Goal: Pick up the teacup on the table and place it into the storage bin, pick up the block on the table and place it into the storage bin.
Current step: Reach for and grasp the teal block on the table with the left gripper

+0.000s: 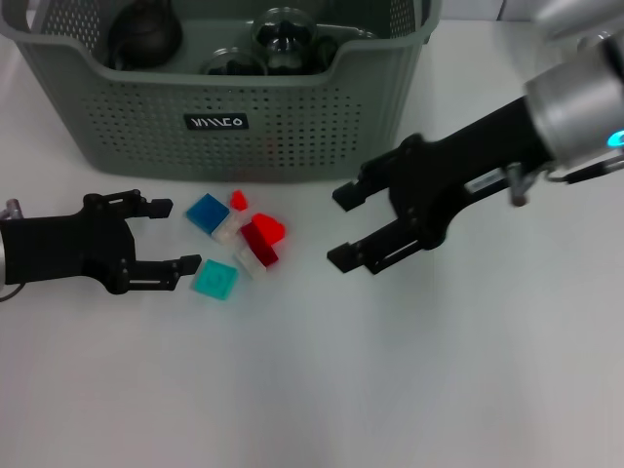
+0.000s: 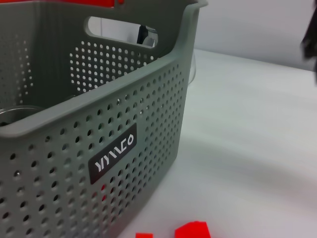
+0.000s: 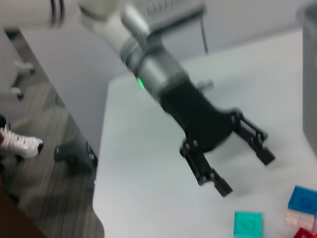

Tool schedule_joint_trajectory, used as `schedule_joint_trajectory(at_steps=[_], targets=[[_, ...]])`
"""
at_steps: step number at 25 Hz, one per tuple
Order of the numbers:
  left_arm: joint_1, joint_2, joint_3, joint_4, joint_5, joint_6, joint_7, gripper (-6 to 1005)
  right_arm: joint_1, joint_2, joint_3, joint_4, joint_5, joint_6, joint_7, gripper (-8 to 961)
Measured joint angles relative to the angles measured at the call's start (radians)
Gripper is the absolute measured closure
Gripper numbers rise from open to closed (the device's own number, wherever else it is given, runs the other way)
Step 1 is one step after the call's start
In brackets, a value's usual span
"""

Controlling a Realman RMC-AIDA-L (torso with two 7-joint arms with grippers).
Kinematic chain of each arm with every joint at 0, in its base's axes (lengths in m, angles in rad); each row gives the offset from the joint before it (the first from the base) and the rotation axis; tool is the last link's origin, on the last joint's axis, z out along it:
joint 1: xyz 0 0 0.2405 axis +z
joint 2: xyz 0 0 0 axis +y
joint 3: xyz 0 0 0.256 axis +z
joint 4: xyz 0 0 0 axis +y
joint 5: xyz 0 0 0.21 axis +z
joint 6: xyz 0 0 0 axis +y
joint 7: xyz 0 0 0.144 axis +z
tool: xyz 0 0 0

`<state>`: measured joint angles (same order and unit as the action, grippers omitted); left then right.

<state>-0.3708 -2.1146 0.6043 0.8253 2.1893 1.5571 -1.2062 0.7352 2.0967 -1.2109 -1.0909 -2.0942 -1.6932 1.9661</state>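
Head view shows the left hand [image 1: 182, 235] spread wide and empty on the tabletop [image 1: 409, 390], with the blocks [image 1: 239, 244] just beyond its fingertips. Across the blocks, the right hand [image 1: 342, 226] hovers wide and empty too. Past both hands stands the storage bin [image 1: 292, 117], dark teaware [image 1: 146, 34] inside.

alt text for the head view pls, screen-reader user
Two open black grippers, the left gripper and the right gripper, flank a small cluster of blocks in blue, teal, red and white on a white table. Behind the blocks stands the grey-green perforated storage bin, already holding dark teaware.
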Motion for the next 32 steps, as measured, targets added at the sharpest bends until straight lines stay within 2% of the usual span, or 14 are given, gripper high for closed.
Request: schedule_joint_trajectory(at_steps=[1,2,5,9,16,22,27,32], targets=[[0.003,0.001,0.0,0.002,0.002,-0.001,0.0,142,0.046,0.002,-0.026,0.098,-0.018,0.059,-0.043,155],[0.003,0.001,0.0,0.002,0.002,-0.001,0.0,142,0.046,0.002,-0.026,0.098,-0.018,0.059,-0.043,155],[0.013,0.004,-0.002,0.007,0.009,-0.007,-0.002,142,0.101,0.006,-0.081,0.208,-0.017,0.16,-0.097,154],[0.026,0.01,-0.026,0.011,0.012,-0.009,-0.003,143,0.16,0.015,-0.212,0.314,0.019,0.325,-0.115,154],[0.031,0.012,-0.064,0.011,0.013,-0.002,-0.001,142,0.199,0.019,-0.536,0.377,0.193,0.612,-0.104,155],[0.024,0.012,-0.064,0.011,0.013,0.0,-0.001,141,0.202,0.024,-0.713,0.394,0.322,0.805,-0.102,155],[0.018,0.012,-0.064,0.011,0.013,0.0,-0.003,142,0.196,0.023,-0.779,0.386,0.358,0.863,-0.099,155],[0.02,0.012,-0.064,0.011,0.013,0.0,-0.004,142,0.181,0.006,-0.754,0.354,0.354,0.8,-0.096,154]])
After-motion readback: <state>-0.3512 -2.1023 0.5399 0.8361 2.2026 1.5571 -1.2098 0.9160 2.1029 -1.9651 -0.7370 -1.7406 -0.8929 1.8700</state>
